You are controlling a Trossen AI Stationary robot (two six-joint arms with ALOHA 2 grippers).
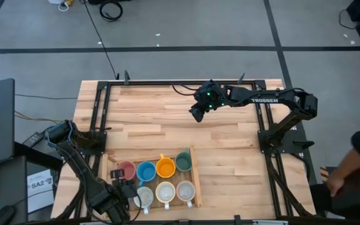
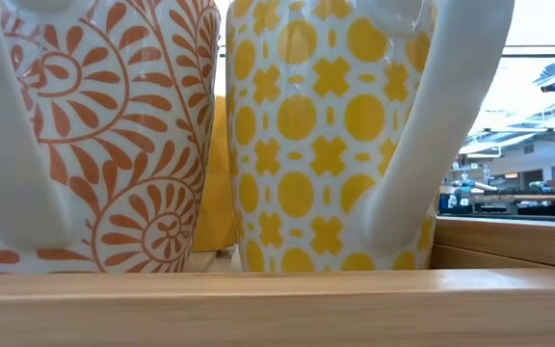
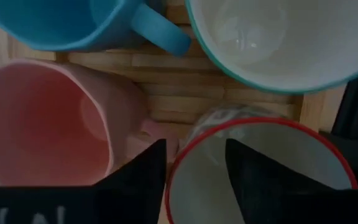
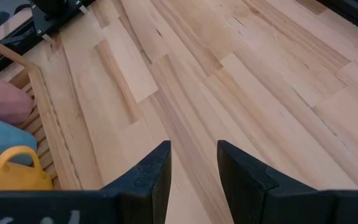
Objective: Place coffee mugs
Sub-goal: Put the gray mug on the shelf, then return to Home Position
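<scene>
Low view, closest: we see two patterned mugs filling the frame, an orange-scroll mug (image 2: 94, 135) at left and a yellow-dot mug (image 2: 326, 135) at right, standing upright behind the wooden tray lip (image 2: 277, 299).

Tray: in the high view the tray (image 1: 196, 181) sits lower centre of the frame, holding two rows of mugs.

Back row: pink mug (image 1: 125, 170), blue mug (image 1: 145, 170), orange mug (image 1: 165, 167), dark green mug (image 1: 184, 162).

Front row: three pale mugs, one at (image 1: 165, 192), plus a red-rimmed mug (image 3: 260, 168) under the left arm.

Left gripper (image 1: 125, 190): lower left of the high view, over the tray's front left corner. Its wrist view shows the fingers (image 3: 138, 180) apart, straddling the red rim; we judge it is not squeezing.

Right gripper (image 1: 199, 111): upper centre, well apart from the tray, over bare table (image 1: 230, 150), fingers apart, holding nothing.

Handling: we judge the mugs stiff, glazed, slippery and breakable, fairly heavy for their size.

Where to hold: we would pinch the rim wall, one finger inside, or take the handle.
</scene>
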